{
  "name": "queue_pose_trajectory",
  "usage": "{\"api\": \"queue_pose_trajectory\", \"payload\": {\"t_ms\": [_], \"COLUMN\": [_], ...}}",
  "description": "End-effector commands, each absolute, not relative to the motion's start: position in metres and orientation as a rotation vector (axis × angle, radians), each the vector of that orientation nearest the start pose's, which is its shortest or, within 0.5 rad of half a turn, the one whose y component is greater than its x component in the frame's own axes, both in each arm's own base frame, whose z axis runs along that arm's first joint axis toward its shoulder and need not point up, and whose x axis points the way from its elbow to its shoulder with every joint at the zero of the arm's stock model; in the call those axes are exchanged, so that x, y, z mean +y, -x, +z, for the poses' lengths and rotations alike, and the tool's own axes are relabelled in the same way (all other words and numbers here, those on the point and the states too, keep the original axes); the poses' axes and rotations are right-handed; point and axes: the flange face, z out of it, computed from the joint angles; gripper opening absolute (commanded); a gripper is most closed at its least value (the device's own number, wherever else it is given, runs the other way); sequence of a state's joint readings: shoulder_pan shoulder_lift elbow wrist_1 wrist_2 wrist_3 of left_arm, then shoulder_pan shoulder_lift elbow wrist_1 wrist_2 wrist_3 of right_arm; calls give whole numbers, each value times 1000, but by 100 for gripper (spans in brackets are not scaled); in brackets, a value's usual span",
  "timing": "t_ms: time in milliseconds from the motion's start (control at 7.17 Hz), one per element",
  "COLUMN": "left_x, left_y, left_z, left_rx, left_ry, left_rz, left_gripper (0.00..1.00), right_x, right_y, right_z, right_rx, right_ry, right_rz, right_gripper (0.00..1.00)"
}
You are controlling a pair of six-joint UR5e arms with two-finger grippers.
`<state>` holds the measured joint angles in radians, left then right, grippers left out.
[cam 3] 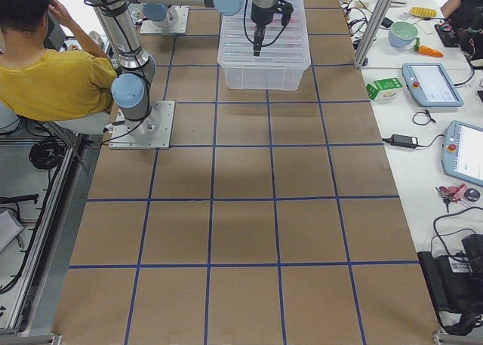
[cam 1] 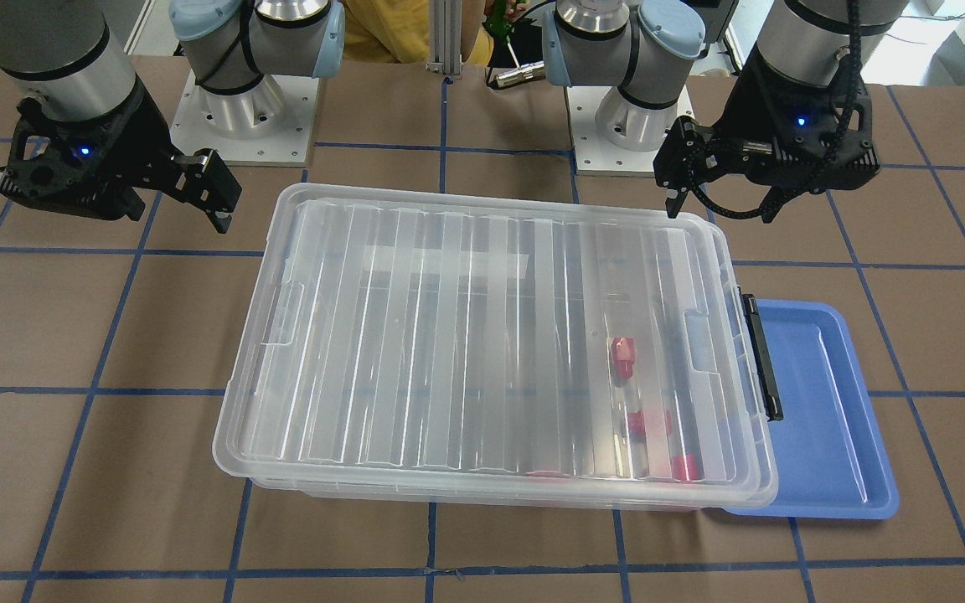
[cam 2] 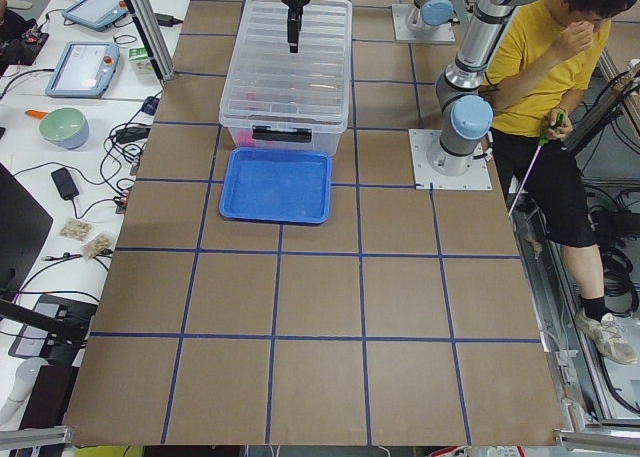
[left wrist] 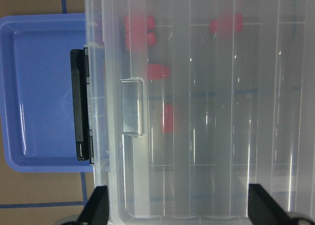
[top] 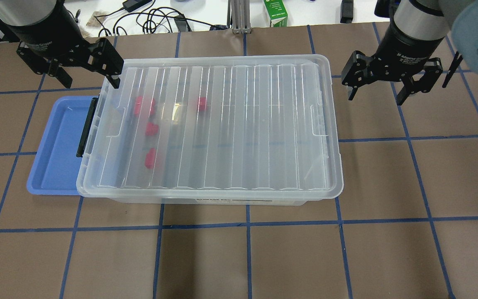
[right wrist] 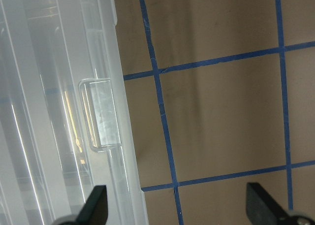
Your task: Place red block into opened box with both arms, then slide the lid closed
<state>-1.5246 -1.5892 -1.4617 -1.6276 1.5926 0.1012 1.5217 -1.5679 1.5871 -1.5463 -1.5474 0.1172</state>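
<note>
Your table [top: 239,257]: brown top, blue tape lines [top: 247,224] laid as a square grid out to every edge. Light is even and comes from above, with little shadow. Along the table's edge opposite the robot runs your white bench [cam 3: 423,133], crowded with tablets [cam 3: 432,84], a green carton [cam 3: 385,88], a pale green bowl [cam 2: 63,127] and black cables [top: 156,18]. An aluminium post [cam 3: 373,20] rises at that edge. Past the opposite edge, grey floor [cam 2: 595,387] with loose cabling
</note>
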Motion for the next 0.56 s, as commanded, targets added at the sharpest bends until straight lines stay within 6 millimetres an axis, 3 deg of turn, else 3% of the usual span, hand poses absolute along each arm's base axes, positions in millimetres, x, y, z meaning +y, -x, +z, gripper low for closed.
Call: {"api": "queue_pose_trajectory", "payload": {"t_ms": [0, 418], "left_x": [-507, -507], "left_y": [107, 108], "left_z": [527, 527], "left_rx": [3114, 3114], "left_ry": [-83, -85], "left_rz": [-52, -52], "left_gripper": [100, 100], "right_x": [-489, -489], "right_y": [-112, -110], "right_z": [478, 479], "right_rx": [3110, 3117], "right_ry": [-262, -264], "right_rz": [99, 99], "right_gripper": [100, 100]}}
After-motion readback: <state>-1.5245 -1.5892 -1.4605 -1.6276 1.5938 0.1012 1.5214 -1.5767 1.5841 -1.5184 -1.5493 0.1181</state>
